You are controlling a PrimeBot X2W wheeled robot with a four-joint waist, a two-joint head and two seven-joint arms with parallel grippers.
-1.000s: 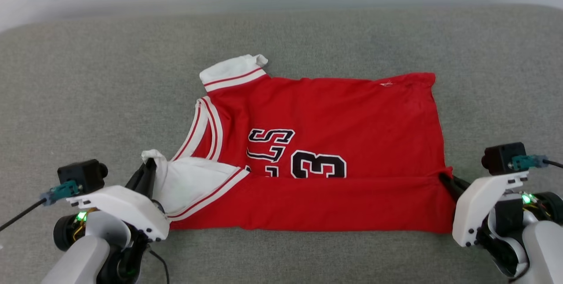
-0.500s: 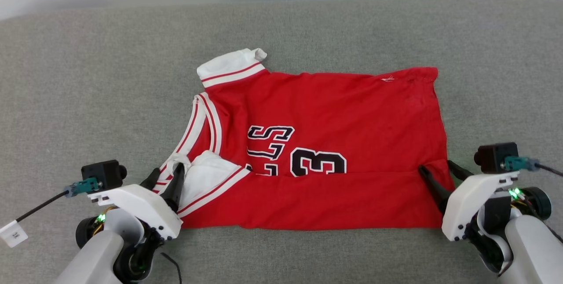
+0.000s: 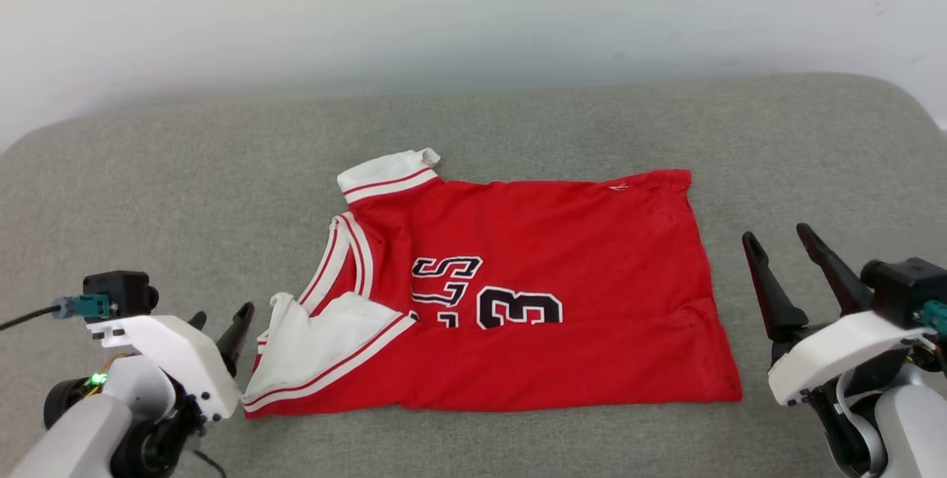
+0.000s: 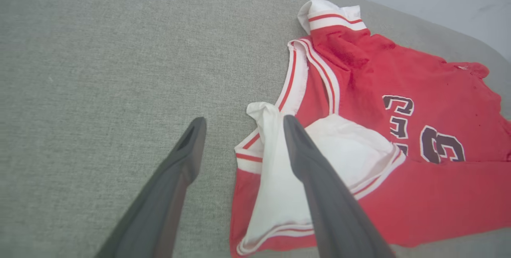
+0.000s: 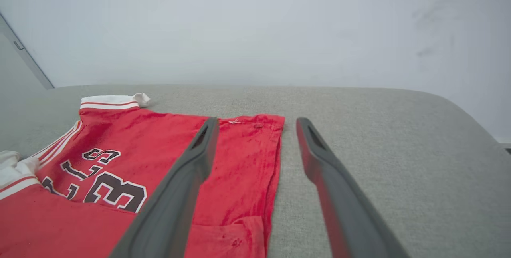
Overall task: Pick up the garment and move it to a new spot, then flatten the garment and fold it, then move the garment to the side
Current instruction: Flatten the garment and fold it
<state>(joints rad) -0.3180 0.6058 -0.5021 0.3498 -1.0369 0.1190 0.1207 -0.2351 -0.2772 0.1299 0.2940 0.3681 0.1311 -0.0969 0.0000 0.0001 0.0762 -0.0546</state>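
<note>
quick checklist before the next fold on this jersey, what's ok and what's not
1. Left pincer open, clear of the jersey: ok.
2. Right pincer open, off the cloth: ok.
3. Cloth lying flat on the grey cushion: ok.
4. Near edge folded up over the lettering: ok.
5. Near white sleeve tucked flat: not ok, its tip bunches up.
6. Far sleeve folded in: not ok, it sticks out.
</note>
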